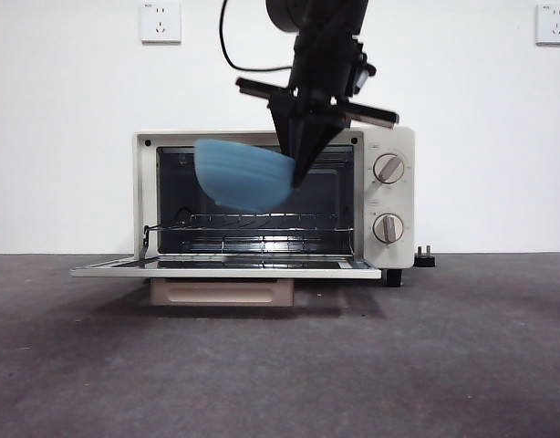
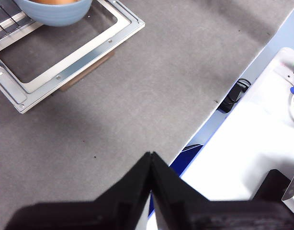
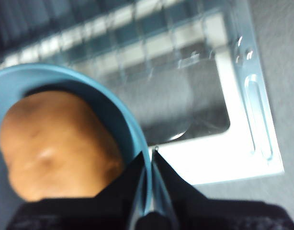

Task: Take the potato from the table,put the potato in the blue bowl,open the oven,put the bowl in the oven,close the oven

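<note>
Potato point(image 3: 56, 143) is sitting inside the blue bowl point(image 1: 243, 175), which is hanging tilted in the air in front of the oven point(image 1: 382, 196) cavity, above the dropped-open door point(image 1: 225, 270). Right tool point(image 3: 151, 153) is gripping the bowl's rim from above. Left tool point(image 2: 151, 158) is hovering clenched and empty over the bench point(image 2: 152, 76), well apart from the oven.

My right gripper point(image 3: 149, 165) pinches the matte blue bowl point(image 1: 243, 178), faintly ridged like plastic. The potato point(image 3: 58, 146) has smooth skin (slightly dimpled). Oven point(image 1: 385, 196): glossy cream shell, shiny metal rack point(image 1: 262, 226). The table point(image 1: 280, 365) is matte, mottled grey.
</note>
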`<control>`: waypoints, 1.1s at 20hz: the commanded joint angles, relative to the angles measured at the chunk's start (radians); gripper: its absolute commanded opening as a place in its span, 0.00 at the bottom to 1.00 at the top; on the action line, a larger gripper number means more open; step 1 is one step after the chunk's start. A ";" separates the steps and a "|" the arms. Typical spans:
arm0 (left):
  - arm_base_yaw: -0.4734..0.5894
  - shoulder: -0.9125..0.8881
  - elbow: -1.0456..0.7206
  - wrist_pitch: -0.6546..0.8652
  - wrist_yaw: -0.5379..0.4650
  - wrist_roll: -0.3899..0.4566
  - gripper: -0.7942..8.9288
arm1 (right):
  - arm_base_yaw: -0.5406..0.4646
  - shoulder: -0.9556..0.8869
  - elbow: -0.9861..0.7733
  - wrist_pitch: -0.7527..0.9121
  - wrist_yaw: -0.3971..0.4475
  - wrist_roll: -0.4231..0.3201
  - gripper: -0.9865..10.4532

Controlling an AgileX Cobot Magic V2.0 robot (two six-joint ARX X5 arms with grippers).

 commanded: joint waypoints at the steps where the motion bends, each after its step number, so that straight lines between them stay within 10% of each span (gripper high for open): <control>1: -0.002 -0.003 -0.005 0.004 -0.003 0.004 0.08 | -0.015 0.029 0.014 0.005 -0.004 0.081 0.08; 22: -0.002 -0.003 -0.005 0.004 -0.003 0.004 0.08 | -0.047 0.056 0.013 0.092 0.162 0.335 0.08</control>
